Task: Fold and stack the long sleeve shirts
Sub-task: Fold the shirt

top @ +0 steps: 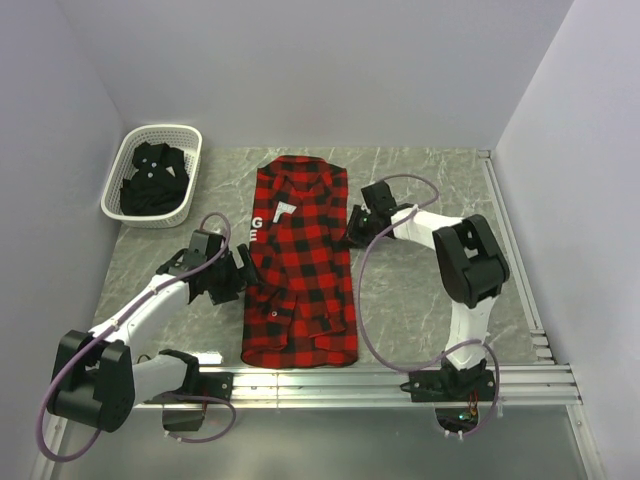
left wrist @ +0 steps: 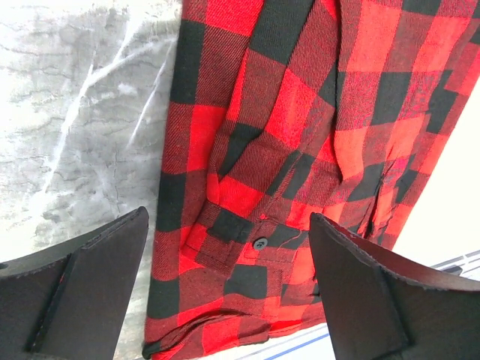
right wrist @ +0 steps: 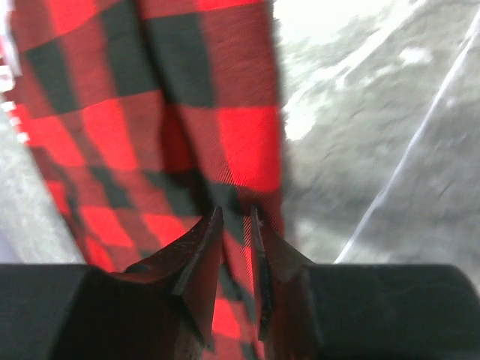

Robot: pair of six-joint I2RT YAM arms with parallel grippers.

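Black cloth, the plain shirt (top: 152, 182), sits bundled in the white basket (top: 160, 131) at far left, likely parked until its turn. Mid-table, the left gripper (top: 243, 275) gapes wide and empty at the left edge of the red-and-black flannel (top: 300, 270). The right gripper (right wrist: 236, 219), its 2 fingers nearly shut at the right edge, looks ready to fold it.

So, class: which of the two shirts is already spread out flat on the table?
The red-and-black checked shirt, lying flat between the arms. The black shirt is crumpled inside the white basket at the far left.
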